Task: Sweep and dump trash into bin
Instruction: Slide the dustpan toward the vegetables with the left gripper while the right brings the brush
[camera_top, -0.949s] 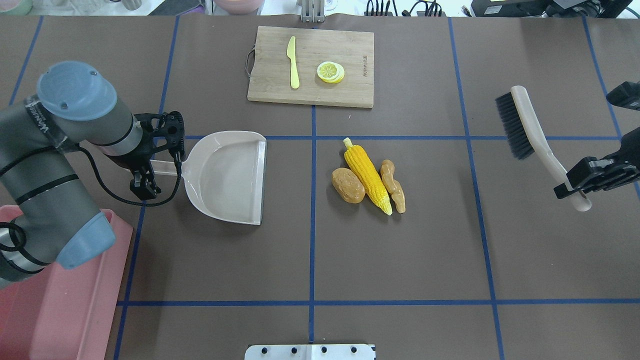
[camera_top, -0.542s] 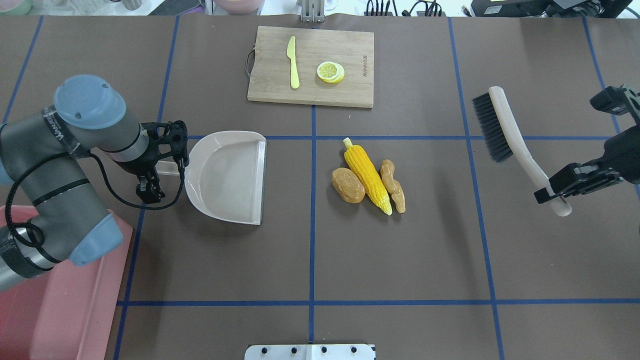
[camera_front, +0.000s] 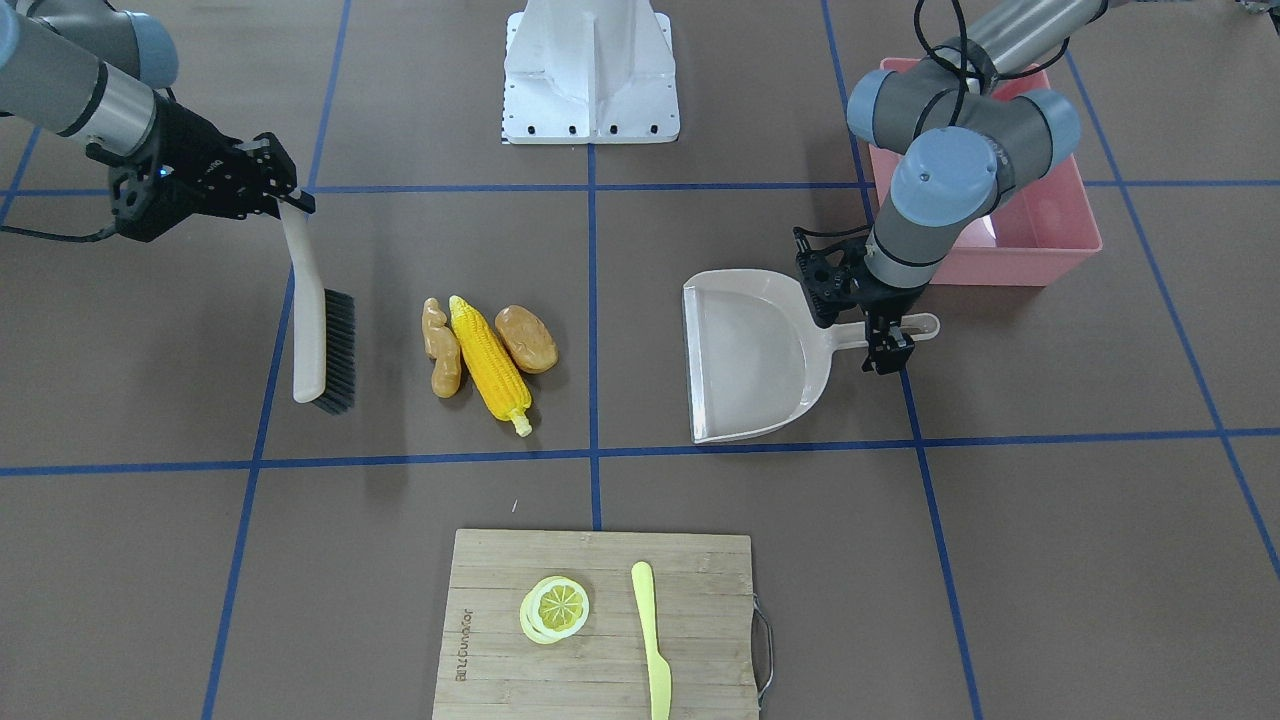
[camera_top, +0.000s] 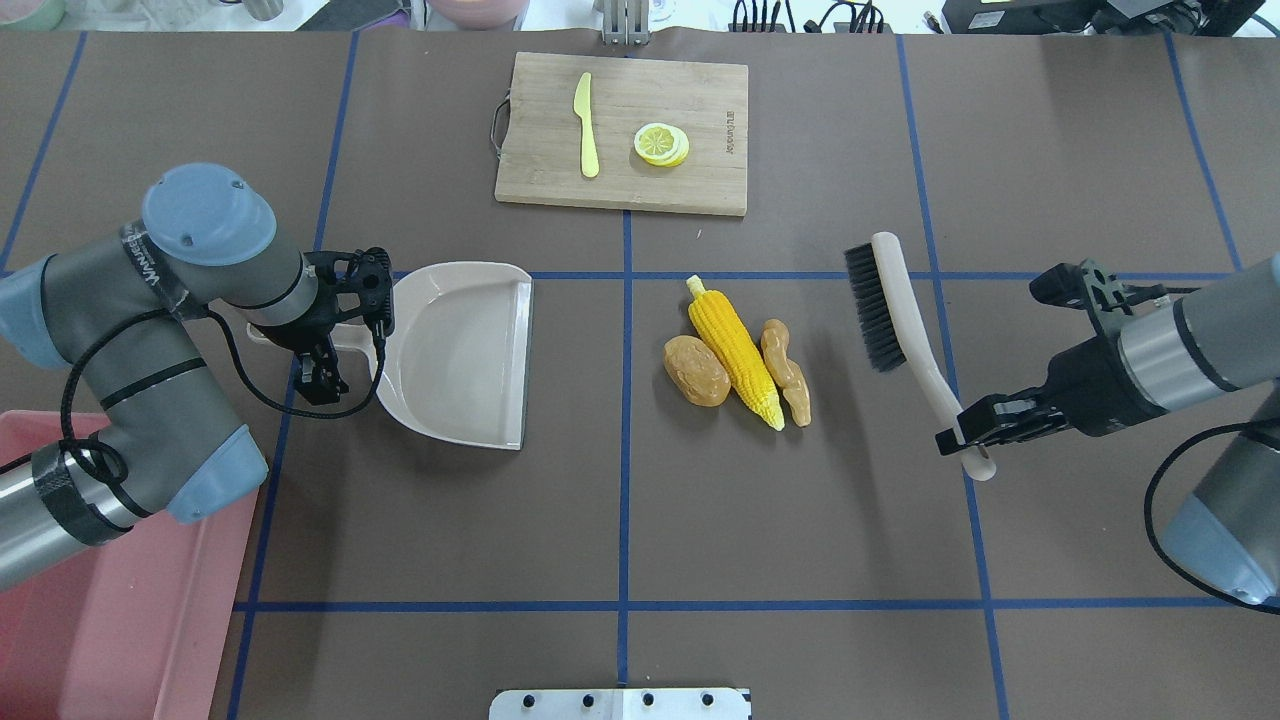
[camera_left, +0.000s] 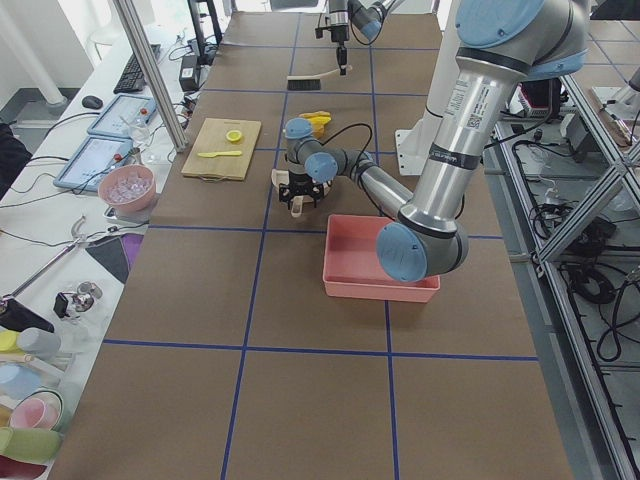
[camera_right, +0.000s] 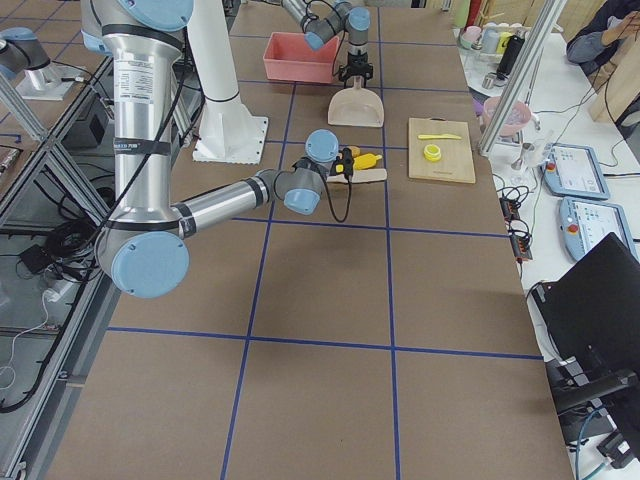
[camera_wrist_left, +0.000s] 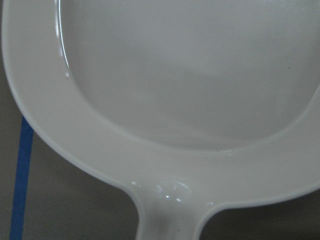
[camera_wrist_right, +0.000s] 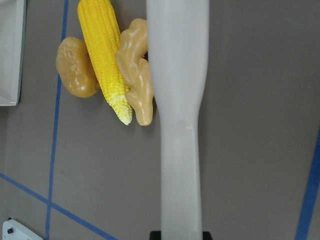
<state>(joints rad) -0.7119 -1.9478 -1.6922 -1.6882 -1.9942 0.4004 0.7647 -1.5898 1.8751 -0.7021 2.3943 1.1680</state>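
The trash lies mid-table in one cluster: a yellow corn cob (camera_top: 735, 350), a brown potato (camera_top: 697, 372) and a tan ginger root (camera_top: 786, 372); the same corn cob (camera_front: 490, 365), potato (camera_front: 527, 338) and ginger root (camera_wrist_right: 135, 75) show in other views. My right gripper (camera_top: 975, 430) is shut on the handle of a brush (camera_top: 895, 310), whose bristles hang just right of the ginger. My left gripper (camera_top: 325, 355) straddles the handle of the beige dustpan (camera_top: 455, 350), fingers open and apart from it. The pink bin (camera_top: 130, 620) sits at the near left, partly behind my left arm.
At the far centre, a wooden cutting board (camera_top: 620, 130) carries a yellow knife (camera_top: 586, 125) and lemon slices (camera_top: 661, 143). Blue tape lines cross the brown table. The robot's base plate (camera_top: 620, 703) sits at the near edge.
My right arm has carried the brush left and down toward the trash. My left gripper has come down over the dustpan handle. The dustpan and trash have not moved.
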